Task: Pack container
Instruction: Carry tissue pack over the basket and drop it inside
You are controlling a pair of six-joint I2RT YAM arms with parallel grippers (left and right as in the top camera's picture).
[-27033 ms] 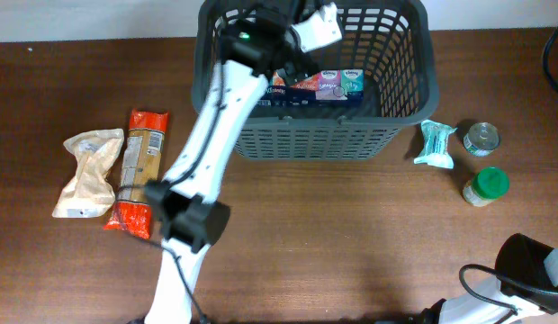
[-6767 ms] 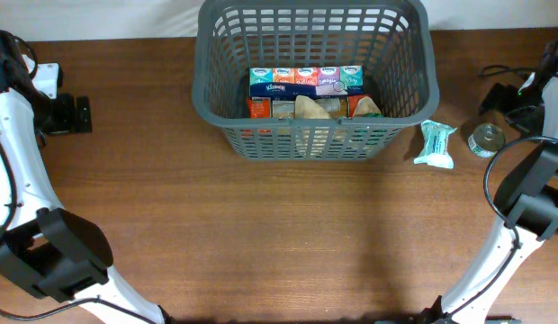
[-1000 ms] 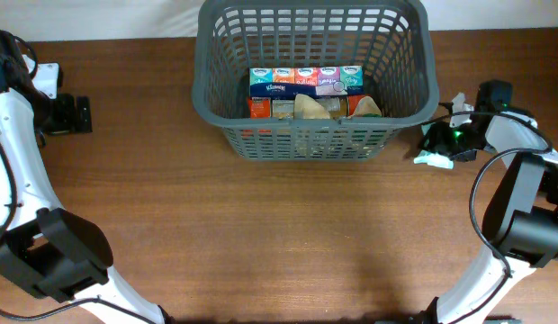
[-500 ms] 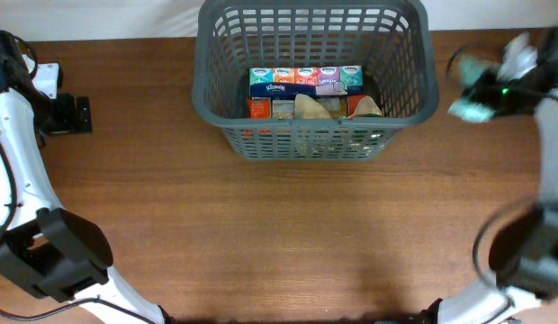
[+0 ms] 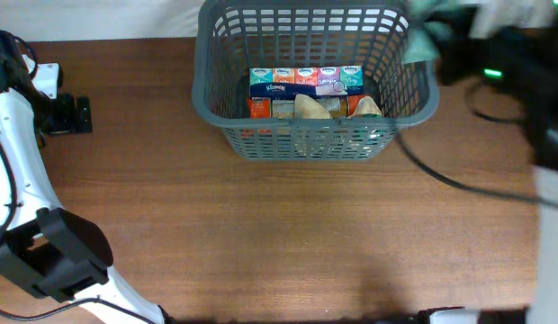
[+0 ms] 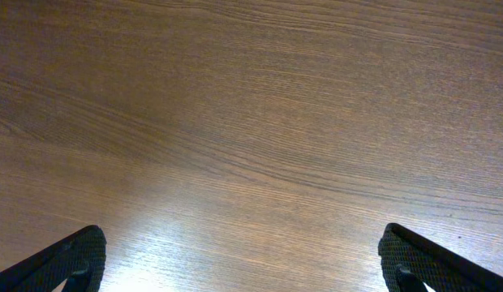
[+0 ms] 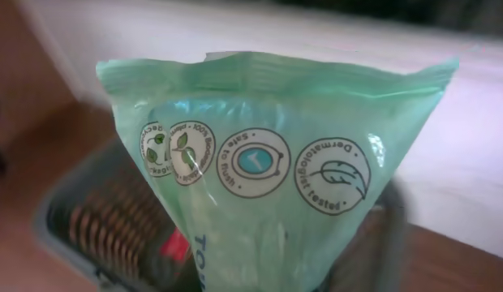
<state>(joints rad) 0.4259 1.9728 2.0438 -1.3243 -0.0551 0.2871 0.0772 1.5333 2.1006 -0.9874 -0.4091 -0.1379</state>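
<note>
We can make out little of the right gripper (image 5: 448, 43) from overhead: the whole arm is a dark smear at the upper right, partly cut off by the picture's edge. In its wrist view a pale green wipes packet (image 7: 268, 186) fills the picture and hides the fingers. It stands off the table, so we take it as pinched at its hidden lower end. Its round seals read "Safe to flush" and "Dermatologist tested".

The left gripper (image 6: 247, 264) hovers well above the bare wooden table (image 5: 288, 234) at the far left, with only its two dark fingertips showing, spread wide apart.

The grey container (image 5: 306, 139) sits at the far middle of the table. It holds a row of tissue boxes (image 5: 306, 79), beige bags (image 5: 308, 106) and a red pack (image 5: 257, 108), the bags and pack half hidden by the lattice.

Half a second ago the packet hung right of the container; now it is blurred over the far right corner of the rim. The container, its contents and the left arm have not shifted.
</note>
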